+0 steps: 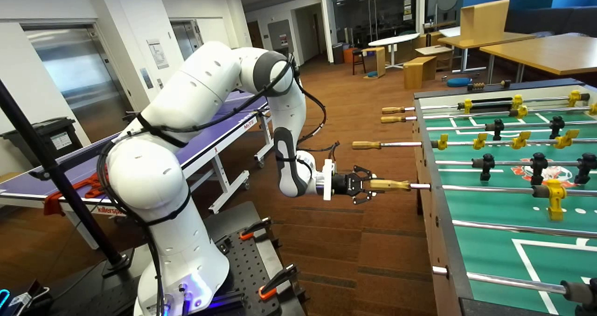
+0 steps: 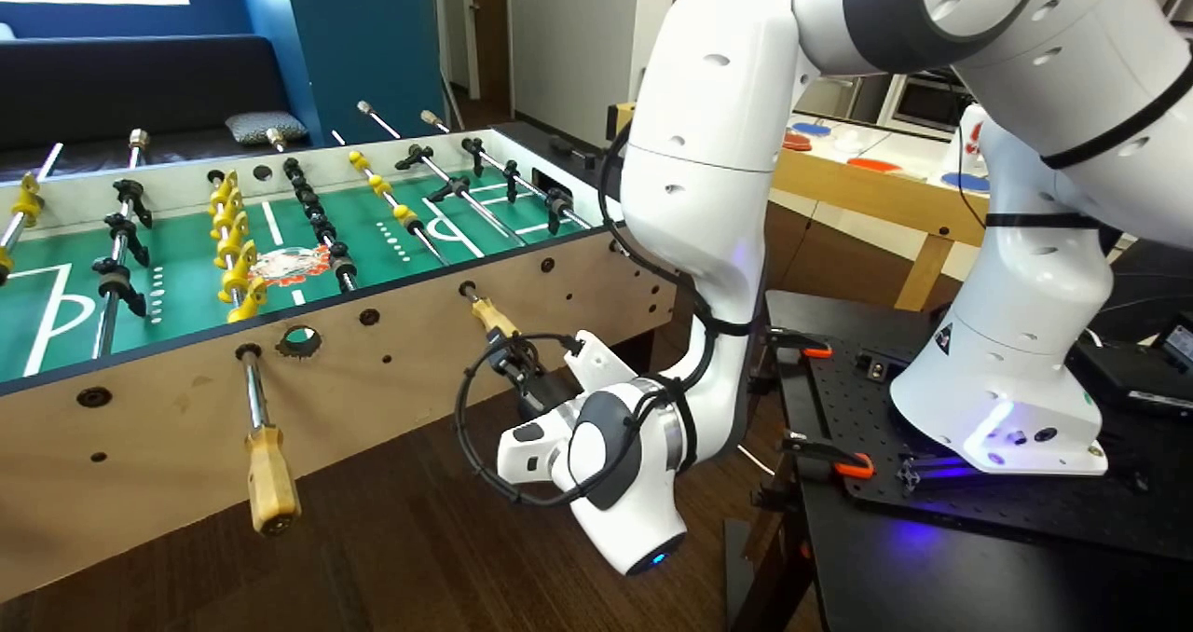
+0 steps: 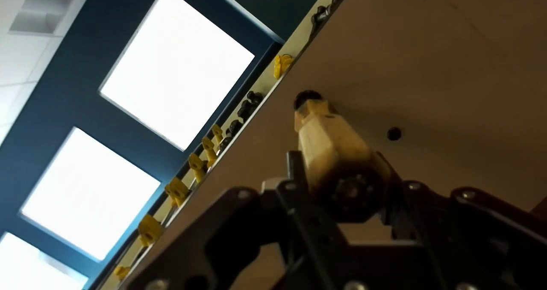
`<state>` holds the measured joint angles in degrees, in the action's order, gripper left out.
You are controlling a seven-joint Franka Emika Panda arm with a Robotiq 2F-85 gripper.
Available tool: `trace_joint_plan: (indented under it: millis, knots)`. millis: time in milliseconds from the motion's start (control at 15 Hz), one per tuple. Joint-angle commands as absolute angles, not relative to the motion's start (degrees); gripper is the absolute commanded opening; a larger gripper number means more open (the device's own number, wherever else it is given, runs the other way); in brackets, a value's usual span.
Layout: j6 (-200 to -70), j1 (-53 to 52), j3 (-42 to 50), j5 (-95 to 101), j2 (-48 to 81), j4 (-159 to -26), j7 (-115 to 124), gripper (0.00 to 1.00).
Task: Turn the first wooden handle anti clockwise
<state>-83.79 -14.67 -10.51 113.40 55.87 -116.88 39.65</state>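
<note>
Yellowish, faceted, tapering wooden handle point(image 3: 329, 138), dark-ended, roughly level; tool point(image 1: 372, 185) clamped around it

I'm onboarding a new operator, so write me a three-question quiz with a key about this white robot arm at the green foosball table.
1. Multiple choice: where is the pale faceted wooden handle relative to the black two-fingered gripper?
A) wholly above its fingers
B) between its fingers
C) wholly below its fingers

2. True or false: yellow player figures and black player figures both show over the green playing field.

3. Fill in: the handle sits on the end of a shiny metal ____ that enters the light-brown side panel.

Key: 1. B; 2. true; 3. rod.
</note>
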Motion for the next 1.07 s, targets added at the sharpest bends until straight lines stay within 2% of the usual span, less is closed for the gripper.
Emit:
trace_joint_plan:
  millis: [0, 667, 733, 1000]
  knots:
    - [-84.2, -14.4, -11.2, 114.9, 50.0, -121.4, 27.0, 0.15]
    - [-86.8, -14.3, -9.6, 121.1, 46.4, -125.4, 5.8, 0.15]
    - [-87.2, -12.8, -10.9, 117.5, 52.8, -121.7, 9.2, 0.40]
    - [-87.8, -12.7, -10.9, 117.7, 52.4, -122.1, 8.1, 0.40]
